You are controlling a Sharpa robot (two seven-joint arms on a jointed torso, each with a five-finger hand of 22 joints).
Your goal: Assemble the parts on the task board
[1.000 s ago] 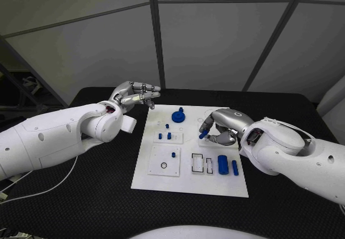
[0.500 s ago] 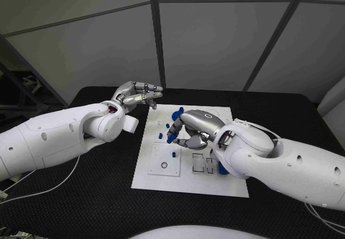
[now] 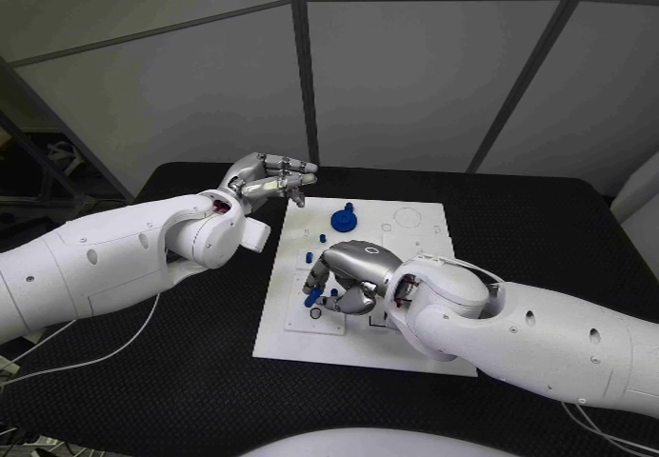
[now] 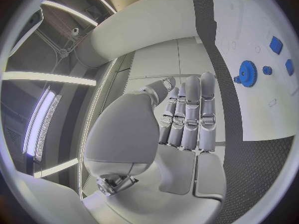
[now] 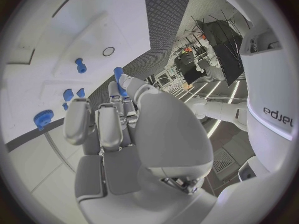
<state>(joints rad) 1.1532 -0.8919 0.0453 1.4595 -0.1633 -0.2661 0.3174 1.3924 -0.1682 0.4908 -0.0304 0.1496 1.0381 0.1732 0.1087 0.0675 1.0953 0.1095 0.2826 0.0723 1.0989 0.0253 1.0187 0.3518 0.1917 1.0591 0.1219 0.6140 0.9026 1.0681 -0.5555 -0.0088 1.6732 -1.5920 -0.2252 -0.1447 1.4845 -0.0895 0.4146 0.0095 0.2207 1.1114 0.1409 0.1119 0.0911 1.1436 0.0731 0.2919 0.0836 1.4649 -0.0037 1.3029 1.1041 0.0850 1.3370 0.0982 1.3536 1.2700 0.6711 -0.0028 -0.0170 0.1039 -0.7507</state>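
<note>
The white task board (image 3: pixel 412 224) lies in the middle of the black table. My right hand (image 3: pixel 344 283) hovers low over the board's front left part and pinches a small blue peg (image 5: pixel 118 75) at its fingertips, near a round hole (image 5: pixel 108 51). Another blue peg (image 5: pixel 79 64) stands in the board close by. A blue gear (image 3: pixel 342 221) sits at the far end, also visible as the gear (image 4: pixel 248 73) in the left wrist view. My left hand (image 3: pixel 275 178) is raised past the board's far left corner, fingers (image 4: pixel 190 109) straight and side by side, holding nothing.
Two small blue pieces (image 5: pixel 67 94) stand near the gear (image 5: pixel 42 118). Black table (image 3: pixel 549 228) runs on the right of the board. My right forearm (image 3: pixel 535 324) lies across the board's front right and hides the parts there.
My right hand has carried the blue peg from the board's right side across to its front left part. The left hand has stayed where it was.
</note>
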